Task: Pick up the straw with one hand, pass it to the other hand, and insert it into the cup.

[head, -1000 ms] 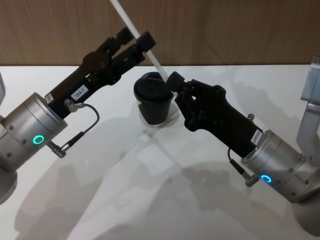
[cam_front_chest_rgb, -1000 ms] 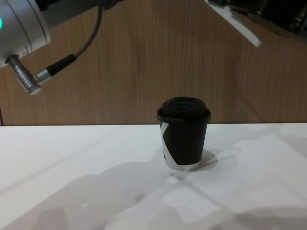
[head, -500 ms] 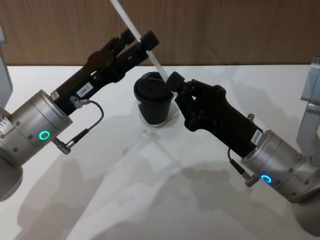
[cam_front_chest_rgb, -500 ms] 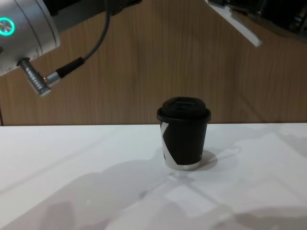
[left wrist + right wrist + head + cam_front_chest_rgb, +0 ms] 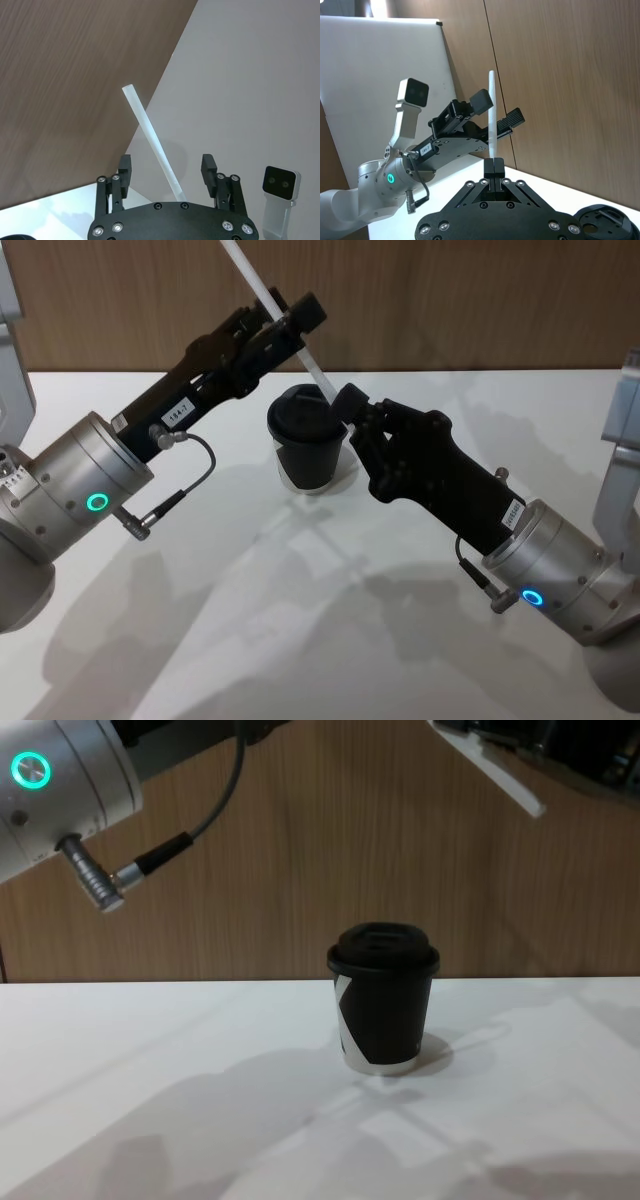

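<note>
With the right claw [image 5: 347, 400] pinching the straw [image 5: 246, 270] near its lower end, just above the cup [image 5: 308, 445], centre your open left claw [image 5: 283, 312] around its shaft toward 11 o'clock, then close squarely.

The head view looks steeply down on the cup [image 5: 308, 435]; the chest view faces it side-on, low and near. The wrist views sight past the left tool [image 5: 167, 162] and the right tool [image 5: 493, 162] toward the wall [image 5: 60, 75] behind the cup.

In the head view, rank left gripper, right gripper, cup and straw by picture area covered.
1. Left gripper and right gripper: too alike to rank.
2. Cup.
3. Straw: long but thin, smallest area.
</note>
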